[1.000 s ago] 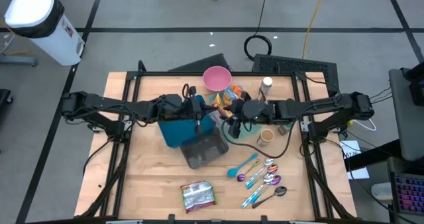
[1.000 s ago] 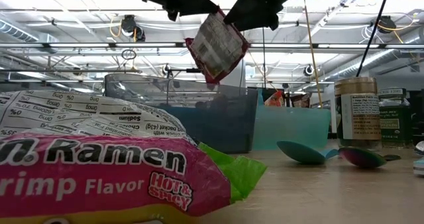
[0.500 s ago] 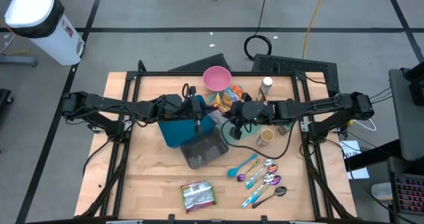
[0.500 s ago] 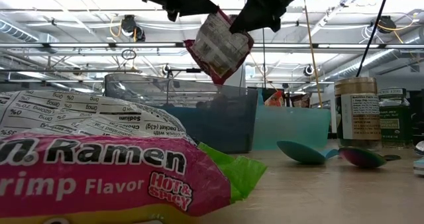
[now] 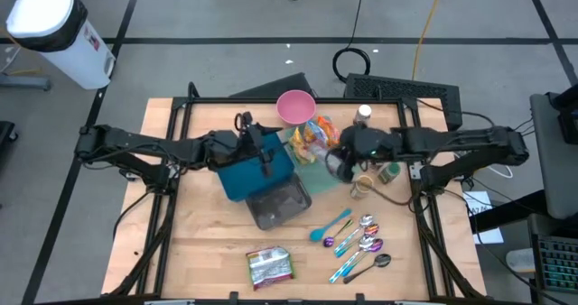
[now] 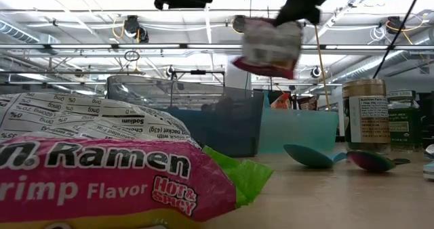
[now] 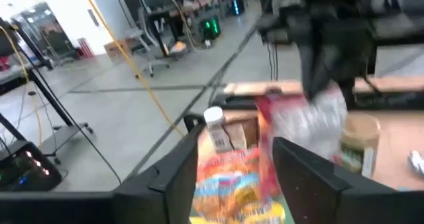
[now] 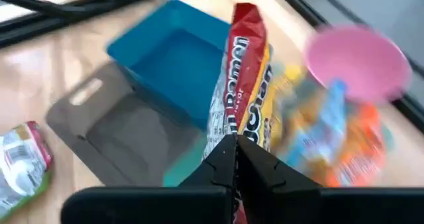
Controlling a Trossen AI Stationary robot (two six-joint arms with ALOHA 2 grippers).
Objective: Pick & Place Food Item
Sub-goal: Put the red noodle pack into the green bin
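**Ramen packet hangs from the right arm above the bench**

The right gripper (image 8: 233,159) reaches in from the right side, its jaws pinched tight on a red-and-yellow ramen packet (image 8: 244,85) held in the air beside the blue bin (image 5: 256,170). The left gripper (image 5: 264,153) stretches level over that bin with its jaws spread and empty. A second ramen packet (image 6: 102,171) lies at the bench's near edge, reading "Ramen", "Shrimp Flavor" and "Hot & Spicy". One pink bowl (image 5: 295,106) stands at the back, and several spoons (image 5: 359,242) lie in front.
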